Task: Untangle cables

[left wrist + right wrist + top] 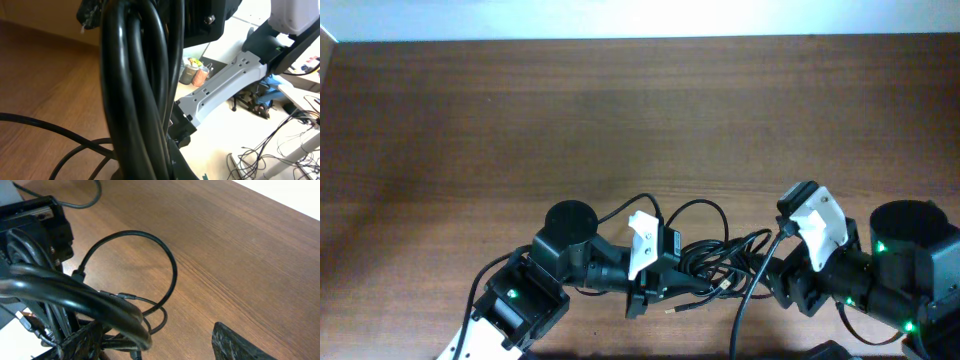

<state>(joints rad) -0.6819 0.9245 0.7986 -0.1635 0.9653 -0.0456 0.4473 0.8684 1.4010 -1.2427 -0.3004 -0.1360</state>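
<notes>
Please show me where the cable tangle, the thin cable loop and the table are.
cable tangle (712, 262), overhead view, middle of the knot.
thin cable loop (132, 232), right wrist view, top of the arc.
table (620, 110), overhead view, bare wood.

cables (715, 262): black, thin and thick | all tangled in one messy bunch | near the table's front edge, middle

Black cables (715, 262); brown, apparently wood-grained table (620, 120)
</notes>
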